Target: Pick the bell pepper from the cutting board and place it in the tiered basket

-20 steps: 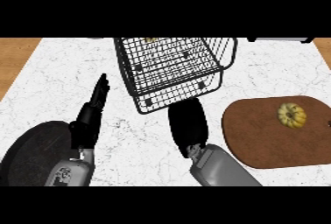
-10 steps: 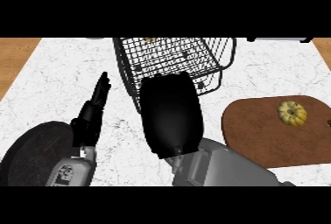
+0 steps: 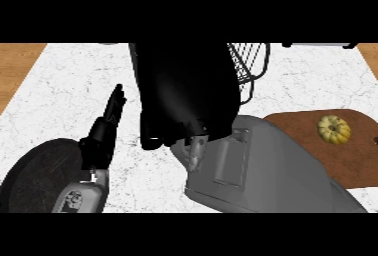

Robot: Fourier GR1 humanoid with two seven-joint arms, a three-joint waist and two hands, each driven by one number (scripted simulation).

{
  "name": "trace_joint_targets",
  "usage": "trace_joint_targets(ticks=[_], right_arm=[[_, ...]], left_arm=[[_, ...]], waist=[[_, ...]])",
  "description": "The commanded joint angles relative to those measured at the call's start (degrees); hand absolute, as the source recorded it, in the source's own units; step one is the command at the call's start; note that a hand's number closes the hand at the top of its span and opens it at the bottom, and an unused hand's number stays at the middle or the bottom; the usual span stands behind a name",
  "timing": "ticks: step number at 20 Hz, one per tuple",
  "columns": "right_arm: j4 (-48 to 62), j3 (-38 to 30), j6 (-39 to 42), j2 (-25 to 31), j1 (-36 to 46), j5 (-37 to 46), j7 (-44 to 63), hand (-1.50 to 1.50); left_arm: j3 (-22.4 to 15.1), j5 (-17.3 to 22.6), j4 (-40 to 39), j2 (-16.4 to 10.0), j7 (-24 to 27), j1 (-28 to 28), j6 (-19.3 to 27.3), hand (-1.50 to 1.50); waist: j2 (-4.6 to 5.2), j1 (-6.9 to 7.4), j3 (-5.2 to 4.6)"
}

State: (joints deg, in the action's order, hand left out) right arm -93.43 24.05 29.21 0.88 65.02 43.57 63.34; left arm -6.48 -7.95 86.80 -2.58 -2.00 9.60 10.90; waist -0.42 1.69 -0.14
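Note:
The yellow squash (image 3: 334, 129) lies on the brown cutting board (image 3: 353, 162) at the right. My right hand (image 3: 184, 90) is raised close to the view, its black back filling the middle, fingers stretched upward and holding nothing. It hides most of the wire tiered basket (image 3: 251, 65), of which only the right side shows. The squash sits well to the right of this hand, apart from it. My left hand (image 3: 111, 117) rests at the left, edge-on, fingers straight and pointing up.
A dark round plate (image 3: 37, 172) lies at the lower left beside my left forearm. The white marble counter (image 3: 310, 85) runs between basket and board. A wooden surface (image 3: 16, 62) borders the counter at the left, and a pale object (image 3: 317, 45) sits at the top right.
My right arm has lifted up and toward the view, growing larger and covering the basket. The left hand, squash and board have stayed where they were.

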Motion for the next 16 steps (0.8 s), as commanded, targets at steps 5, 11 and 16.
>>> trace_joint_targets(ticks=[5,11,16], right_arm=[[13.6,-1.1,-7.6,-0.8,10.2,-3.9,8.6,1.50],[25.0,-5.7,-8.7,-0.9,14.6,2.1,1.7,1.50],[36.2,-8.1,-12.8,-0.7,17.3,6.1,-7.1,1.50]], left_arm=[[0.7,-0.5,-0.3,-0.4,-0.3,1.2,0.1,0.00],[0.6,0.0,1.7,0.1,-0.5,-0.3,-0.1,0.00],[0.9,-0.4,0.2,-0.5,2.0,-1.8,-0.5,0.00]], waist=[[0.46,-0.38,0.02],[0.51,-0.67,0.06],[0.69,-0.37,0.06]])
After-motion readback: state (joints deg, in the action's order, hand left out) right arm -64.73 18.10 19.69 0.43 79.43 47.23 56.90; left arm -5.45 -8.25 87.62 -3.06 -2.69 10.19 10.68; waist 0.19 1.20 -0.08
